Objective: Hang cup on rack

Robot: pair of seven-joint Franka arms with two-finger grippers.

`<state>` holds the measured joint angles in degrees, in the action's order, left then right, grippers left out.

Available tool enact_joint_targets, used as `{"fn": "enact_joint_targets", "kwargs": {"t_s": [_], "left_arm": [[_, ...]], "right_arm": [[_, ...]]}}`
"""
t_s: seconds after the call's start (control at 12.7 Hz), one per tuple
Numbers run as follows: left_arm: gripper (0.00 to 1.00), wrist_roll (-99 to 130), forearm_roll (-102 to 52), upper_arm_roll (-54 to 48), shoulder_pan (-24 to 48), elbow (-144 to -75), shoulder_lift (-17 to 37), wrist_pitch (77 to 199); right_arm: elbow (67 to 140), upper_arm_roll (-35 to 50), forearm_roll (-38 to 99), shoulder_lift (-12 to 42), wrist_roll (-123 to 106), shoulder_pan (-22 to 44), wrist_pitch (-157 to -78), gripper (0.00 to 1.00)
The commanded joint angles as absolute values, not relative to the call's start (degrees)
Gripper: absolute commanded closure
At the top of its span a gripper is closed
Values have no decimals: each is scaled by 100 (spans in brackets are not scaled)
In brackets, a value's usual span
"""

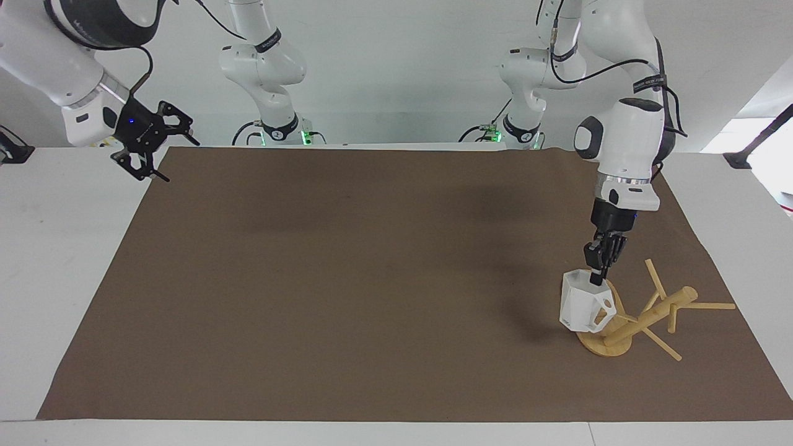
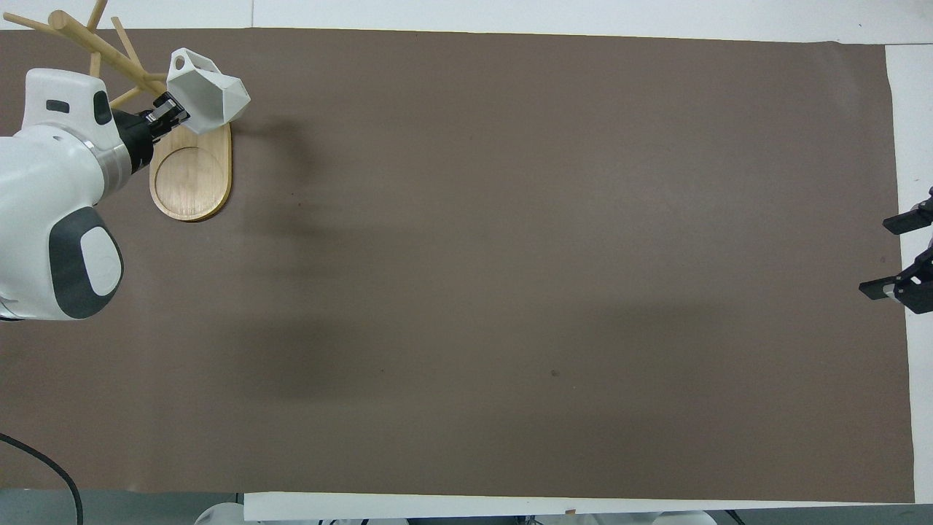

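The white faceted cup hangs from my left gripper, which is shut on its rim. The cup is just above the end of the rack's oval base where the post stands. Its angular handle points toward the post and the pegs. In the overhead view the cup and left gripper cover the base's end farther from the robots, beside the post. My right gripper is open and empty, raised over the mat's edge at the right arm's end.
A brown mat covers most of the white table. The rack's thin pegs stick out from the post in several directions.
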<state>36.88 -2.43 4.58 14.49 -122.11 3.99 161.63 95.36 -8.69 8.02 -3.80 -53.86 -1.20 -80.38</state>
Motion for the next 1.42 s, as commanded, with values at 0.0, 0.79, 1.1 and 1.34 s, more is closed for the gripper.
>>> {"fn": "enact_joint_targets", "kwargs": {"t_s": [0.0, 0.79, 1.1, 1.34], "left_arm": [[100, 3639, -264, 413, 1214, -12287, 360, 16286], [44, 3656, -492, 431, 1002, -12042, 378, 15785], [43, 3648, -527, 457, 941, -11071, 317, 14274], [3, 3551, -457, 483, 923, -9593, 378, 11871]], "right_arm": [[9308, -861, 519, -255, -3621, 34, -7892, 0], [9677, -949, -185, -282, -1028, 211, -7936, 0], [9519, -958, -185, -211, -905, 71, -7910, 0], [9615, -1054, -176, -246, -748, 53, -7901, 0]]}}
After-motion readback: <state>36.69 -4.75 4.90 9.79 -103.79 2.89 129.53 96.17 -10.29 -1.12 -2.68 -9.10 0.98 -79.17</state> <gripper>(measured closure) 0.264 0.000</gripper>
